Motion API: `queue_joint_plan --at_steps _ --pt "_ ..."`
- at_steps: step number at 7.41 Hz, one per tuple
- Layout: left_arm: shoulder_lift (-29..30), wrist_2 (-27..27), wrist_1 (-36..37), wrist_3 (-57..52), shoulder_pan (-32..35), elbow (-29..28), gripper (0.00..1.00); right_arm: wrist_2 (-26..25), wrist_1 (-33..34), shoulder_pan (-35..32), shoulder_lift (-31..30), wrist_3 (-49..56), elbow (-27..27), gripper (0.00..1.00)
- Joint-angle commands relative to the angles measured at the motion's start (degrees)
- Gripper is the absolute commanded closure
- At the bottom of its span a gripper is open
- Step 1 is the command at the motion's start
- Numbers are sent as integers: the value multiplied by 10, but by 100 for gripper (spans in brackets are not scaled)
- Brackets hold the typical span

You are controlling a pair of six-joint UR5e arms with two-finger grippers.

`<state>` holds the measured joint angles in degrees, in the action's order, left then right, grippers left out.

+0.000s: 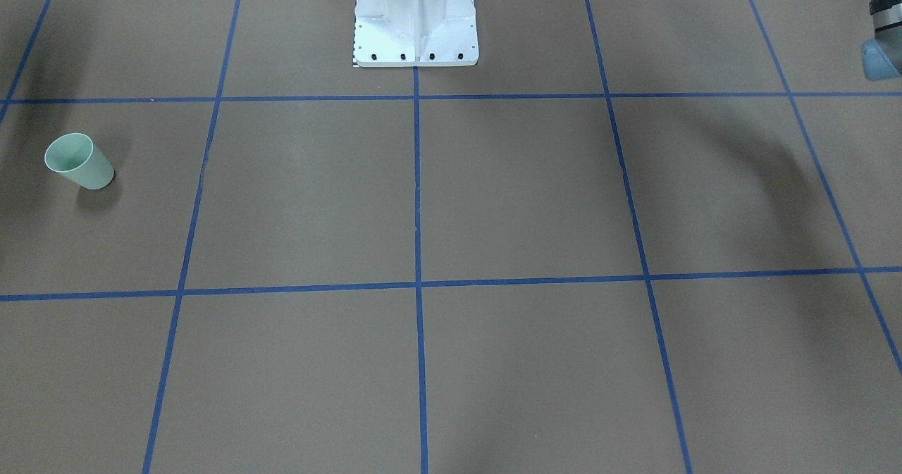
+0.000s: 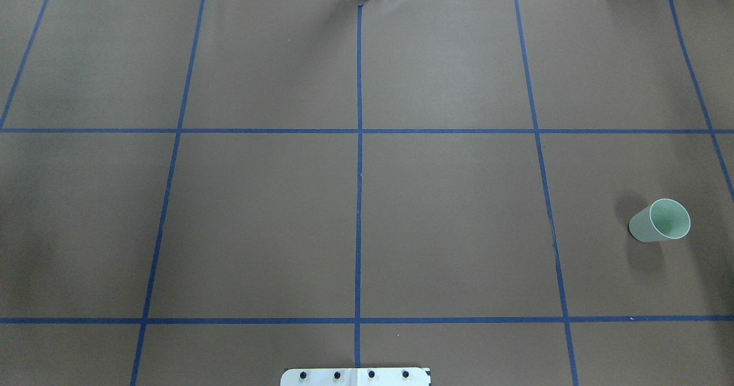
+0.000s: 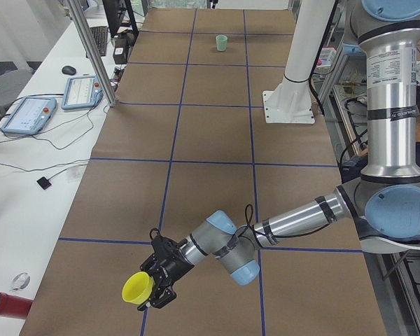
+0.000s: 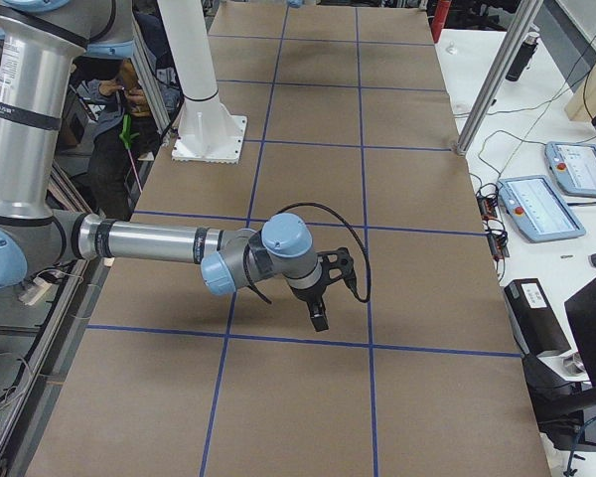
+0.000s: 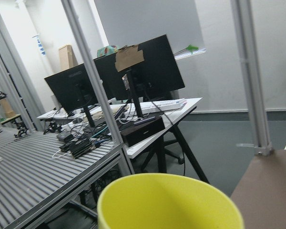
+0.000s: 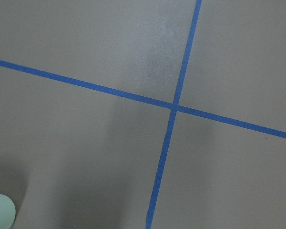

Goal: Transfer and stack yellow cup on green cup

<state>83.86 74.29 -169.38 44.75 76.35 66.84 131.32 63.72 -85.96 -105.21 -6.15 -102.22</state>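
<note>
Yellow cup at left hand; that hand is partly open, right hand fully open.

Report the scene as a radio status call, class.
Left tool at yellow cup, left end of table; jaws partly open. Right tool over table; jaws fully open. Green cup upright, right end. Nothing seen between cups.

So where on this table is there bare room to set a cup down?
The middle squares of the table, between the white base and the far edge, are bare. The green cup stands alone in one right-side square. Less room at the ends: the right arm hangs over the right end, the left arm with the yellow cup over the left.
</note>
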Motion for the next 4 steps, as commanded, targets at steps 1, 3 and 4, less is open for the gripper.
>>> queue_joint_plan --at_steps 1,3,4 --pt "6 132 -101 -110 6 4 79 3 0 0 0 -9 -3 0" --pt "12 263 -123 -113 13 46 88 16 0 -2 -1 -12 -3 0" --pt "20 320 -138 -125 13 71 94 44 -1 -3 -1 -26 -4 0"
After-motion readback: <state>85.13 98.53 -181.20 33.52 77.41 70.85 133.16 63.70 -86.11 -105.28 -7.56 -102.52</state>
